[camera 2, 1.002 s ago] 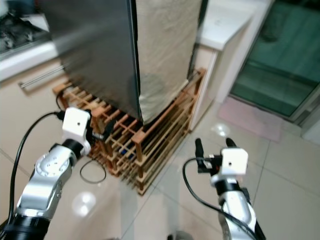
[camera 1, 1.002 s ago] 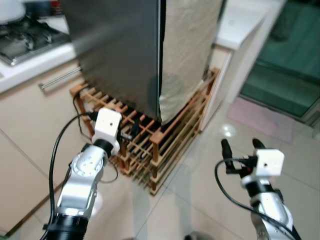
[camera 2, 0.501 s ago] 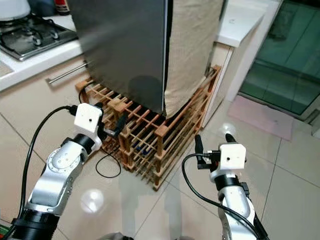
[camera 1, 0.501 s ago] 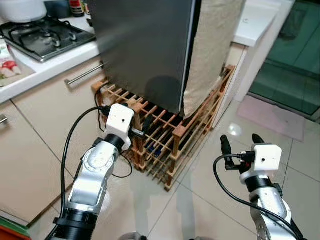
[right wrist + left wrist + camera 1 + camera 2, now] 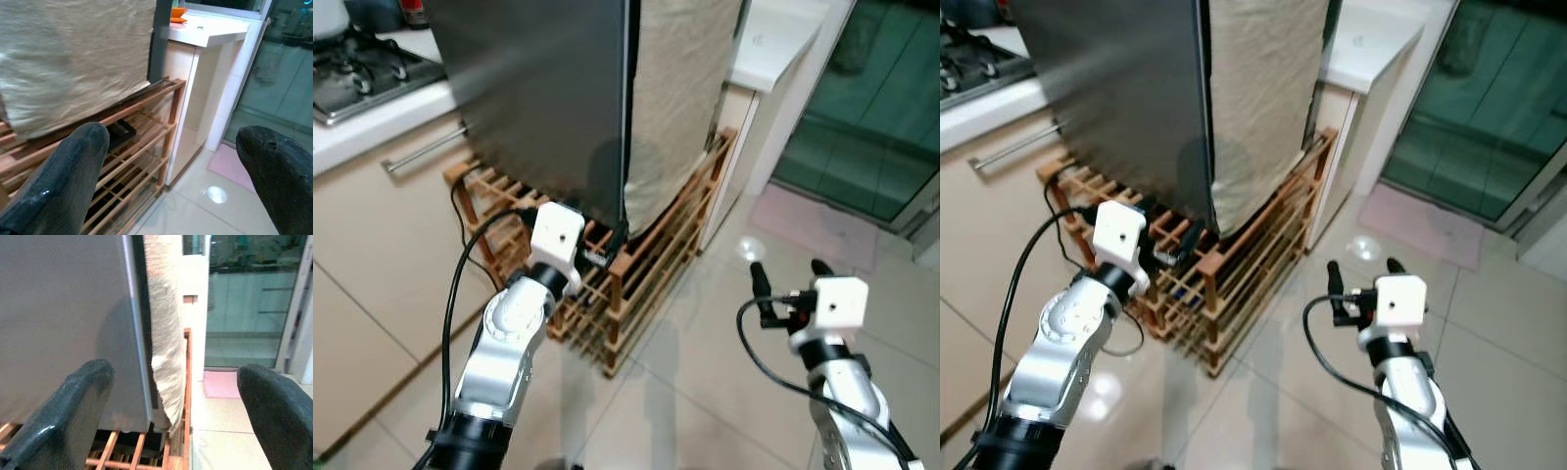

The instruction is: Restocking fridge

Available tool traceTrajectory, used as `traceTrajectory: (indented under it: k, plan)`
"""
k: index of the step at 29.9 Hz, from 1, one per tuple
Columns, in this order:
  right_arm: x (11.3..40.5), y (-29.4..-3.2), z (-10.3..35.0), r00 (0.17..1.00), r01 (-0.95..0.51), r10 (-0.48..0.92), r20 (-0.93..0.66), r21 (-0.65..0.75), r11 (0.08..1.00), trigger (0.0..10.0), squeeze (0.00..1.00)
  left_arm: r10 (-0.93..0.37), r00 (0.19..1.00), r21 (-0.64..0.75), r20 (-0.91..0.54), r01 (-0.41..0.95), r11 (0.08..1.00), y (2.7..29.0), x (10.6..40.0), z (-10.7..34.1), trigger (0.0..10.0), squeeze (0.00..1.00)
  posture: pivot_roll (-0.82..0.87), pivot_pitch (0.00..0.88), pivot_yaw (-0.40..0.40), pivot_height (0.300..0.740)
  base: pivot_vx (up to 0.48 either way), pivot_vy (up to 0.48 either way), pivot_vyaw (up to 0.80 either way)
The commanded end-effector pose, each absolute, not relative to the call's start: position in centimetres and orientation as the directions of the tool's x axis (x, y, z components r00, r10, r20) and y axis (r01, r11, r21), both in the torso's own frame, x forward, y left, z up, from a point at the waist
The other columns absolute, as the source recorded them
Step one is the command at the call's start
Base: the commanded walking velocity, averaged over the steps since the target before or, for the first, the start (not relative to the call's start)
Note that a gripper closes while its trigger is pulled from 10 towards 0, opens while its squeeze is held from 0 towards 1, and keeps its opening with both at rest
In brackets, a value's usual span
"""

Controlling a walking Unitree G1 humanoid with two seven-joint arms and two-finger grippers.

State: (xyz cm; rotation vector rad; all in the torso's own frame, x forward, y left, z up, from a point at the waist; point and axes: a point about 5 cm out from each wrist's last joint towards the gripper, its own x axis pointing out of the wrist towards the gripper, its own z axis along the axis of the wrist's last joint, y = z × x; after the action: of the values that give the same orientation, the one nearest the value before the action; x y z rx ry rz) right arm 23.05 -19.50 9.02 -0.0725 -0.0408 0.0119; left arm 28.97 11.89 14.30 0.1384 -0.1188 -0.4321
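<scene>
The fridge (image 5: 538,98), grey and closed, stands on a wooden rack (image 5: 646,264) at the far centre, with a beige cloth (image 5: 675,98) hanging down its right side. The left tool (image 5: 161,396) is raised just before the fridge's lower front corner, fingers (image 5: 68,416) spread and empty. The right tool (image 5: 788,279) hovers over the tiled floor (image 5: 705,392), right of the rack, fingers (image 5: 58,181) spread and empty too. A stove (image 5: 362,69) sits on the desk (image 5: 372,122) at far left.
</scene>
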Motion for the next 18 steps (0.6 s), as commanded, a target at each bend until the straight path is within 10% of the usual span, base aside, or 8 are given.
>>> traceTrajectory:
  k: [1,8,18]
  plan:
    - [23.2,-19.3,9.0,0.999,-0.025,0.027,0.038,-0.061,0.998,10.0,0.0,-0.405,0.91,0.162,0.089,0.388,0.907,12.4,28.9,14.4,10.0,0.0,-0.01,0.028,-0.004,0.74,0.0,0.0,0.0]
    - [23.2,-19.3,8.9,0.999,-0.034,0.037,0.038,-0.068,0.997,10.0,0.0,-0.35,0.934,0.177,0.065,0.334,0.926,13.0,29.6,14.0,10.0,0.0,-0.01,0.028,-0.007,0.74,0.0,0.0,0.0]
    - [22.6,-19.5,9.6,0.998,-0.016,0.019,0.054,-0.056,0.998,10.0,0.0,-0.289,0.949,0.097,0.122,0.279,0.956,13.8,29.0,14.6,10.0,0.11,-0.01,0.02,-0.003,0.74,0.476,0.0,0.0]
